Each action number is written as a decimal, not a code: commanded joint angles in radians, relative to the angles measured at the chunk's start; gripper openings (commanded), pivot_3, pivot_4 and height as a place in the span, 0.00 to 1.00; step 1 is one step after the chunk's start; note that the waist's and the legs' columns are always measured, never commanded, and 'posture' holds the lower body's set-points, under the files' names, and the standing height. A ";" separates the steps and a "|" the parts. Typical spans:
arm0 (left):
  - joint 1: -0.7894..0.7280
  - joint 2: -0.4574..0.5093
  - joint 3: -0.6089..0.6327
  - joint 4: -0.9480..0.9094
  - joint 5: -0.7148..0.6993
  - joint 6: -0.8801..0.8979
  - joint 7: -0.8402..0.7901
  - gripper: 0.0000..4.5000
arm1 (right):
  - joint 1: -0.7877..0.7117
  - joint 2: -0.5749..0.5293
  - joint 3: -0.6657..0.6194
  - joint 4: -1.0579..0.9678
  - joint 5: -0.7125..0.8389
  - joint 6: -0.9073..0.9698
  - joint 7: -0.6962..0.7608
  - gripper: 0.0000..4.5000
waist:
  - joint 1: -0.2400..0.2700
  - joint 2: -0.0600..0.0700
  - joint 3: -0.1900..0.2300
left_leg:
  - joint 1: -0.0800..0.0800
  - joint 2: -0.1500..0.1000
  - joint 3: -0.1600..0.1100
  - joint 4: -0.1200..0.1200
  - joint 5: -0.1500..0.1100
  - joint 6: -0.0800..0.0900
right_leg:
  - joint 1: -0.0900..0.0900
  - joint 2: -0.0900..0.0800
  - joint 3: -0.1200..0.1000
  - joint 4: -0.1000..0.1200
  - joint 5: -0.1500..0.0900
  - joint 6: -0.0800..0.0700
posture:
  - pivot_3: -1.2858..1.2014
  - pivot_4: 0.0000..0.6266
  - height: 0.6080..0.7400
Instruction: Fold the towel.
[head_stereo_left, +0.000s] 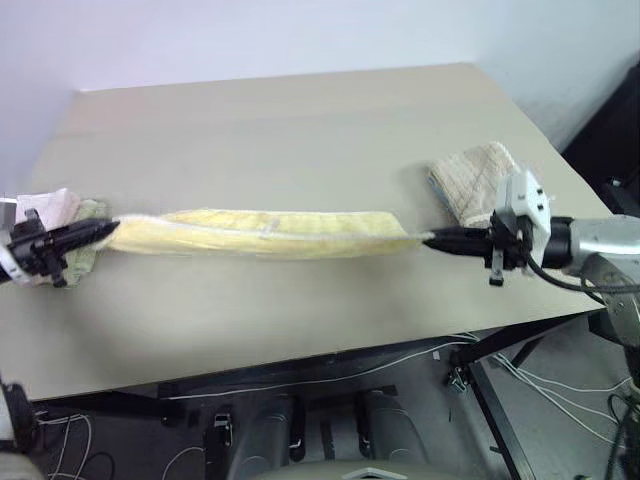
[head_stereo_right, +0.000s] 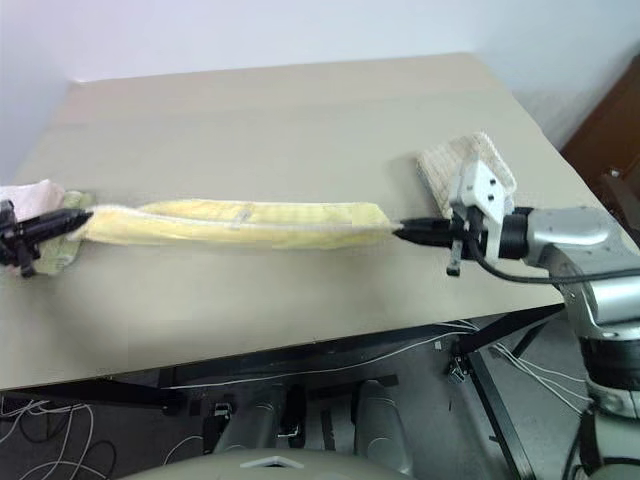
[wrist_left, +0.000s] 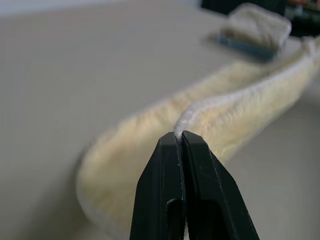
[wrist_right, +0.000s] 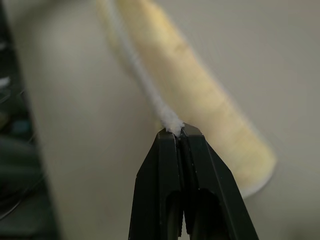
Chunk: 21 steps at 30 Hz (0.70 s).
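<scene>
Overhead, the towel (head_stereo_left: 265, 232) is seen stretched in a long yellow band across the counter (head_stereo_left: 300, 130), pinched at one end by the left gripper (head_stereo_left: 108, 230) and at the other by the right gripper (head_stereo_left: 432, 238), with a beige folded towel (head_stereo_left: 478, 180) lying just behind the right gripper. From the left wrist, black fingers (wrist_left: 165, 165) are shown clamped tight on the whitish hem. From the right wrist, fingers (wrist_right: 167, 160) are likewise closed on the hem's corner.
</scene>
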 joint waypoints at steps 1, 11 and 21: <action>0.146 0.039 0.057 -0.184 -0.048 0.089 -0.012 0.00 | 0.022 -0.043 -0.079 -0.050 0.064 0.020 0.035 0.00 | -0.003 0.000 0.000 | -0.001 0.000 0.000 0.000 0.000 0.000 | -0.001 0.000 0.000 0.000 0.000 0.000 | 0.52 0.24 1.00; 0.574 0.033 0.247 -0.509 -0.142 0.293 0.027 0.00 | 0.261 -0.169 -0.175 -0.058 0.080 0.027 0.167 0.00 | 0.008 0.001 0.000 | 0.000 0.000 0.001 -0.015 0.000 0.000 | -0.002 0.000 0.000 -0.015 0.000 -0.001 | 0.52 0.24 1.00; 0.646 0.039 0.245 -0.500 -0.144 0.302 0.036 0.00 | 0.378 -0.212 -0.208 -0.084 0.068 -0.022 0.248 0.00 | 0.026 0.001 0.000 | 0.000 0.001 0.002 -0.016 0.000 0.000 | -0.001 0.000 0.000 -0.015 0.000 -0.001 | 0.52 0.24 1.00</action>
